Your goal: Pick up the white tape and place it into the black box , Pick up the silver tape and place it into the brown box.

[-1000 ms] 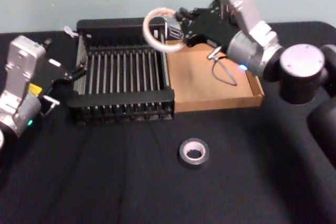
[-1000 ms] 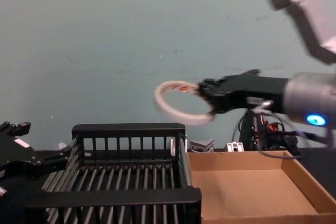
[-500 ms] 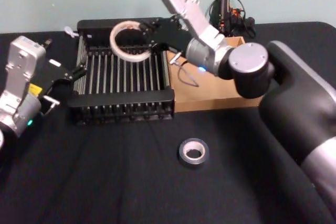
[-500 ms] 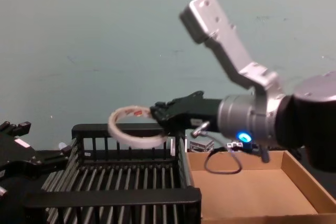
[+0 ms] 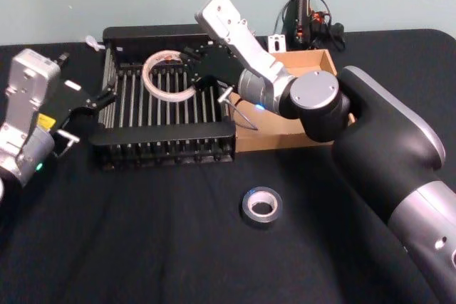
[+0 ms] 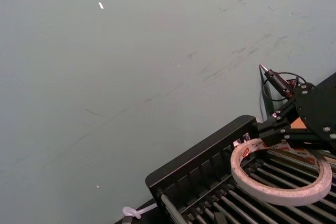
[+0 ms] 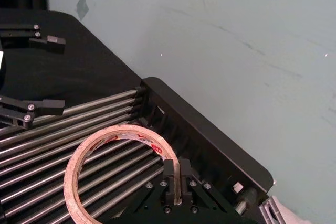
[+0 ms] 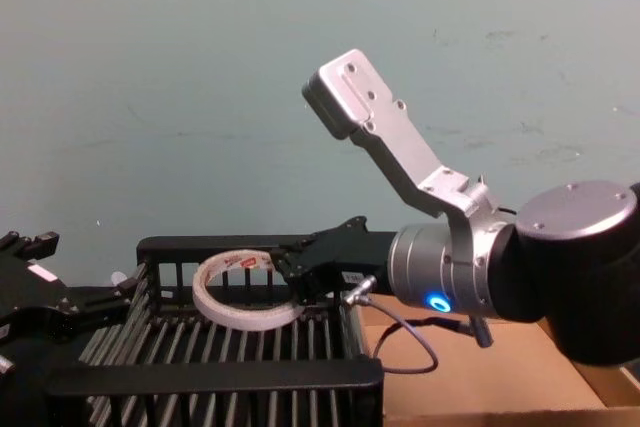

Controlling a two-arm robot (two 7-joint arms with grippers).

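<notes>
The white tape point(image 5: 169, 75), a wide whitish ring with red marks, hangs nearly flat low inside the black box point(image 5: 164, 133), toward its back. My right gripper point(image 5: 196, 80) is shut on the ring's right edge. The right wrist view shows the fingers point(image 7: 167, 179) pinching the tape point(image 7: 123, 131) over the barred floor. From the chest, the tape point(image 8: 240, 292) sits level with the black box's back rim point(image 8: 250, 247). The silver tape point(image 5: 262, 206) lies flat on the table in front. The brown box point(image 5: 285, 133) stands right of the black box. My left gripper point(image 5: 85, 115) is open beside the crate's left wall.
A black cloth covers the table. A loose cable point(image 5: 239, 115) hangs from my right wrist over the brown box's left end. Dark electronics with wires point(image 5: 306, 12) stand behind the brown box. My right arm reaches across the brown box.
My right gripper has swung left and down with the white tape, from above the boxes' shared edge to low inside the black box. The left arm has stayed still.
</notes>
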